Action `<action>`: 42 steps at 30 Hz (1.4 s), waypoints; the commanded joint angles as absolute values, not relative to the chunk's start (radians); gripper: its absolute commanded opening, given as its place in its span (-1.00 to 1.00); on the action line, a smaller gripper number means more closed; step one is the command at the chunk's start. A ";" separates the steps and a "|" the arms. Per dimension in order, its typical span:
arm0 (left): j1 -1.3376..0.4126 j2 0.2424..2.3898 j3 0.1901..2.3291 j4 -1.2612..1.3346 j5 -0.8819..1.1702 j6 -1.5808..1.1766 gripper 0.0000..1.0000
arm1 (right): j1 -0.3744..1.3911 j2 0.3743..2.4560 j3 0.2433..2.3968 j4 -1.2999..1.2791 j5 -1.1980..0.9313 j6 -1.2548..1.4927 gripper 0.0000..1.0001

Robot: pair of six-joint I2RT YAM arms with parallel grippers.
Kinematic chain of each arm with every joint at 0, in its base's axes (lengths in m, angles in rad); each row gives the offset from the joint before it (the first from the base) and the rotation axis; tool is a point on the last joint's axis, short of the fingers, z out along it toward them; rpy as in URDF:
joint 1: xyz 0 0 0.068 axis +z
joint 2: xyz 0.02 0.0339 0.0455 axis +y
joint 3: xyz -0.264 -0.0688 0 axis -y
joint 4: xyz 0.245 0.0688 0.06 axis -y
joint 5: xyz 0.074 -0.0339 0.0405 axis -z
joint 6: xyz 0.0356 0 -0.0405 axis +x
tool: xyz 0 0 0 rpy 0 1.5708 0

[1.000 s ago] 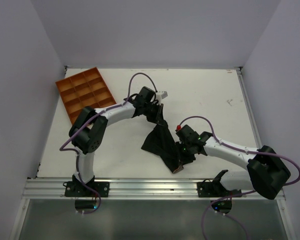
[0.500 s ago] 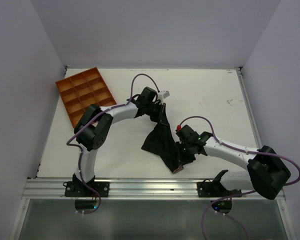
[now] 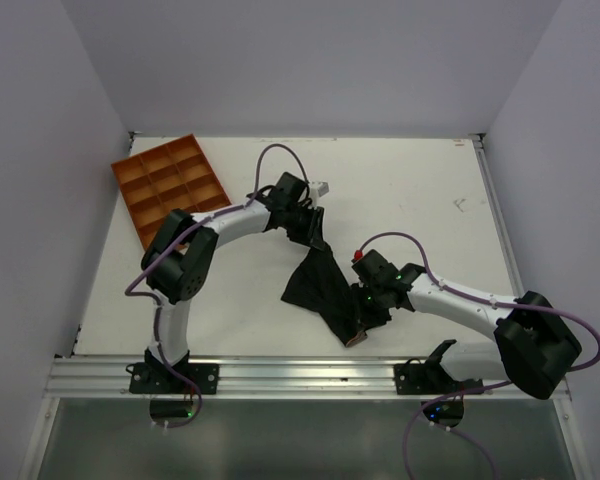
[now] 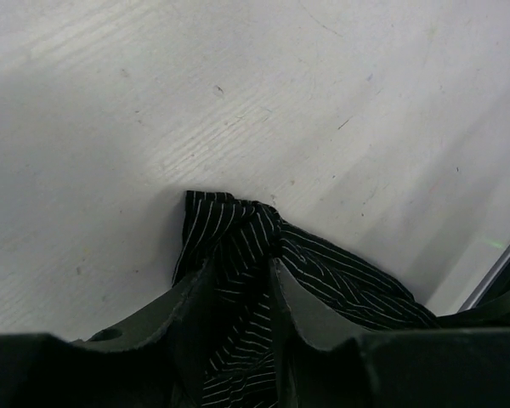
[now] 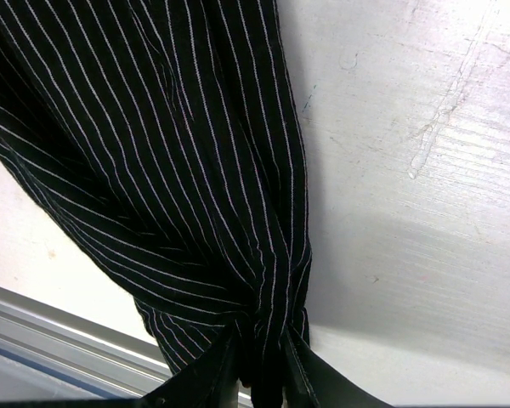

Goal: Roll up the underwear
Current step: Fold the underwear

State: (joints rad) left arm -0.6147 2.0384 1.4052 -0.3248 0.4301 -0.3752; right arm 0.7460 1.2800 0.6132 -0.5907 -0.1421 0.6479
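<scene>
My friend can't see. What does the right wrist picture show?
Black underwear with thin white stripes fills the left and middle, bunched at the bottom where the right claw pinches it. White table shows on the right, and a metal rail in the bottom-left corner.

The orange tray blocks the far-left corner of the table. The underwear, stretched across the middle, bars passage there; the far right is open.
</scene>
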 commanded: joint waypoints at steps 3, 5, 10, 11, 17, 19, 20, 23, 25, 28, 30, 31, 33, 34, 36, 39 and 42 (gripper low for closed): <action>-0.592 1.905 1.359 -0.341 0.406 -0.328 -0.28 | 0.755 1.298 0.601 -0.670 -0.095 0.653 -0.46; -0.594 1.901 1.341 -0.353 0.399 -0.327 -0.28 | 0.755 1.296 0.603 -0.672 -0.091 0.657 -0.45; -0.592 1.870 1.295 -0.341 0.414 -0.313 -0.29 | 0.755 1.296 0.617 -0.686 -0.081 0.661 -0.43; -0.592 1.870 1.289 -0.342 0.420 -0.304 -0.29 | 0.755 1.295 0.618 -0.687 -0.080 0.661 -0.43; -0.592 1.865 1.223 -0.322 0.448 -0.288 -0.30 | 0.755 1.287 0.615 -0.695 -0.075 0.670 -0.42; -0.592 1.865 1.201 -0.310 0.451 -0.291 -0.29 | 0.753 1.285 0.617 -0.698 -0.072 0.672 -0.42; -0.592 1.868 1.198 -0.302 0.451 -0.294 -0.29 | 0.755 1.285 0.618 -0.699 -0.072 0.672 -0.42; -0.594 1.882 1.190 -0.288 0.466 -0.296 -0.29 | 0.755 1.287 0.620 -0.698 -0.071 0.675 -0.42; -0.594 1.885 1.189 -0.287 0.469 -0.293 -0.45 | 0.755 1.292 0.620 -0.695 -0.071 0.678 -0.42; -0.594 1.881 1.187 -0.293 0.465 -0.285 -0.86 | 0.753 1.287 0.620 -0.696 -0.072 0.684 -0.42; -0.592 1.868 1.181 -0.305 0.442 -0.270 -1.00 | 0.755 1.281 0.615 -0.706 -0.068 0.686 -0.42; -0.592 1.865 1.181 -0.314 0.434 -0.259 -1.00 | 0.755 1.273 0.615 -0.707 -0.063 0.687 -0.42; -0.592 1.864 1.181 -0.325 0.414 -0.250 -1.00 | 0.755 1.267 0.607 -0.712 -0.061 0.689 -0.42; -0.592 1.864 1.183 -0.334 0.411 -0.249 -1.00 | 0.753 1.267 0.604 -0.712 -0.060 0.689 -0.42; -0.592 1.864 1.190 -0.342 0.402 -0.249 -0.99 | 0.755 1.269 0.603 -0.712 -0.063 0.687 -0.42; -0.592 1.835 1.193 -0.353 0.368 -0.279 -0.37 | 0.755 1.273 0.604 -0.704 -0.077 0.684 -0.42; -0.592 1.780 1.206 -0.406 0.277 -0.314 -0.12 | 0.755 1.281 0.609 -0.699 -0.086 0.683 -0.42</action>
State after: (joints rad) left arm -0.5957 1.8839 1.1851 -0.3679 0.3744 -0.2955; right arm 0.7483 1.2747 0.6209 -0.6258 -0.1181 0.6823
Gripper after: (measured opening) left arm 0.426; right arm 0.288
